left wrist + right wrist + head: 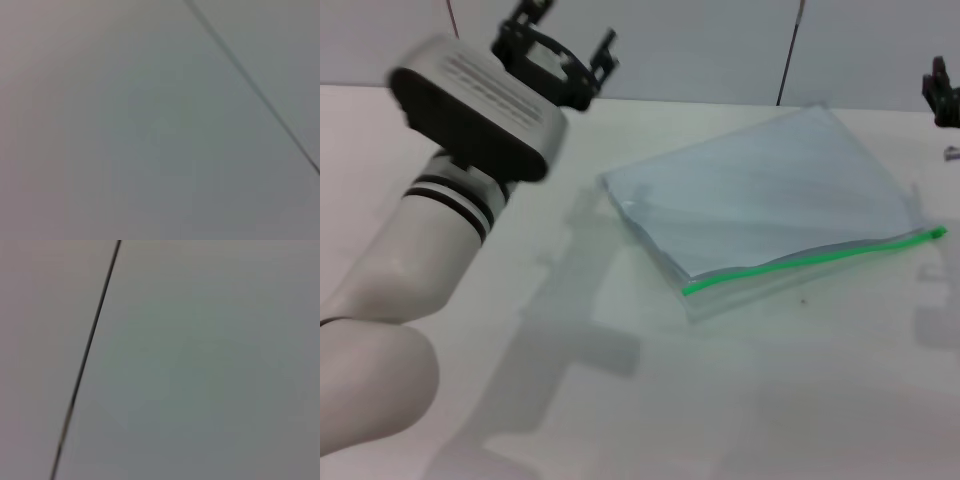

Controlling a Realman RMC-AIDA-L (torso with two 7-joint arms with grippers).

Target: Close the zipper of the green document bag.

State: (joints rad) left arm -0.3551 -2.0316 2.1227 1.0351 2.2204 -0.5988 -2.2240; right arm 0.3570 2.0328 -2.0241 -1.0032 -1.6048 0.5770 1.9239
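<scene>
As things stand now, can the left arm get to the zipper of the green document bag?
Probably yes. The left gripper is raised at the table's far side, away from the green document bag. Nothing lies between it and the zipper on the bag's near edge.

No readable text, labels, brands, numbers or signs in any view. The head view shows unmarked surfaces only; both wrist views show a plain grey surface with one dark line, no print.
</scene>
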